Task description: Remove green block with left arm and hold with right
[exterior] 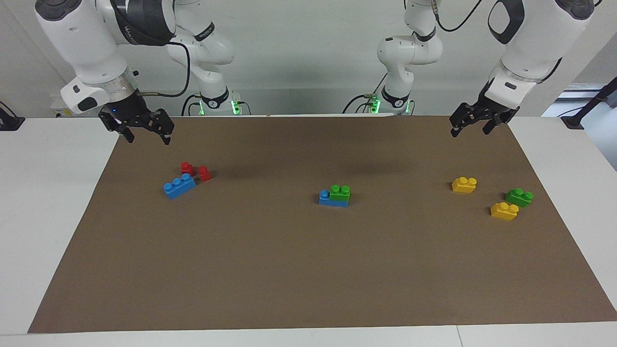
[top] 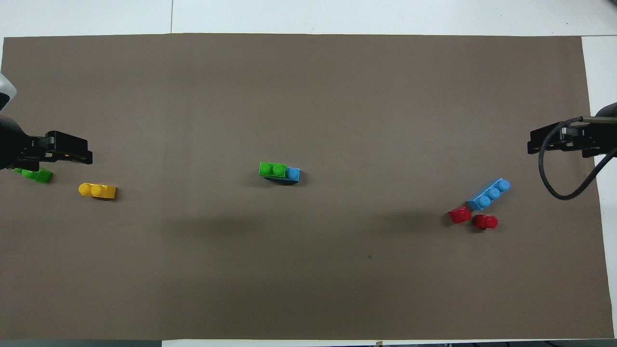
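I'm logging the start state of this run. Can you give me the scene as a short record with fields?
green block: stacked on a blue brick, mid-mat
left claw: raised over the mat's edge, holding nothing
right claw: open, raised over the mat's edge, holding nothing
loose bricks: second green one between two yellow ones; blue one by two red ones
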Robot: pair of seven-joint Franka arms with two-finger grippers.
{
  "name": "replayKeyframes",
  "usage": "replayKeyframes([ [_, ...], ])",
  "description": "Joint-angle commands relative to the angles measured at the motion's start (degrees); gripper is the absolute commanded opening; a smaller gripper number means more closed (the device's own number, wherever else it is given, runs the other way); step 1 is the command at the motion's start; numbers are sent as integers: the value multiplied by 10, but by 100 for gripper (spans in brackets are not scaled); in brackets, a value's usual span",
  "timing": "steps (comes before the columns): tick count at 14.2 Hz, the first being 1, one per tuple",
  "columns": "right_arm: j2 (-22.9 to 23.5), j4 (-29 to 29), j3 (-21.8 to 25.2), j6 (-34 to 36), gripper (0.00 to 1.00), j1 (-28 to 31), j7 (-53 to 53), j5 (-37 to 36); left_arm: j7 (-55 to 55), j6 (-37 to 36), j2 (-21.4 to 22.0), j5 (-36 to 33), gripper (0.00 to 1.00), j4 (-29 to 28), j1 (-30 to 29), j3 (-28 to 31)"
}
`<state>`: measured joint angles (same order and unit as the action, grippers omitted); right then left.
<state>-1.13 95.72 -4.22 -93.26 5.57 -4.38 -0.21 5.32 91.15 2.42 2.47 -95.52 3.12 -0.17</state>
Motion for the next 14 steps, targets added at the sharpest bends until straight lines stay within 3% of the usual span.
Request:
replayKeyframes([
  [1, 2, -7, -5, 4, 100, 6, 13, -5, -8, -5, 4, 11, 100, 6, -8, -4],
  [8, 2, -1, -4, -51, 100, 6, 41, -1, 29, -1, 4, 12, 100, 4, -4, -6],
  [11, 7, 11, -8, -78, 100, -3, -44, 2, 155, 27, 9, 12, 100, -7, -1, -21],
  [14, 28, 15, -9, -93, 100, -39, -224, 14, 244, 63, 14, 12, 100, -25, 14, -26],
])
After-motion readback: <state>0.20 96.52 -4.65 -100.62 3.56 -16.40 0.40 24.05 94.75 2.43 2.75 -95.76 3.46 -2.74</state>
